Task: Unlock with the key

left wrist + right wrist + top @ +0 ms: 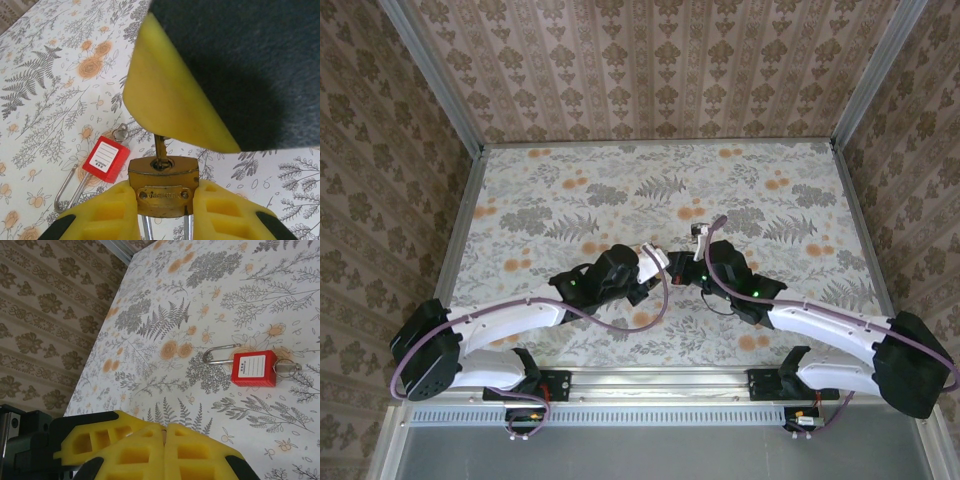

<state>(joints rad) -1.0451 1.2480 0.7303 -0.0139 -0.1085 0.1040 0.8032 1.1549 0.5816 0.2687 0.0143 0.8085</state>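
My left gripper [163,202] is shut on a small brass padlock [163,186], its yellow pads pressing on both sides of the body. The padlock's two steel shackle legs run down out of the frame. The key's thin brass-coloured blade [160,149] stands in the keyhole on the padlock's end. Its head is hidden inside my right gripper [164,429], which is shut on it, and one yellow finger [170,100] of that gripper looms over the padlock. In the top view both grippers [658,266] [690,270] meet at the table's middle.
A red padlock [254,368] [106,159] with a white label, a long steel shackle [217,354] and a small ring [120,132] lies flat on the floral tablecloth [570,190], just left of the brass one. Patterned walls enclose the table on three sides.
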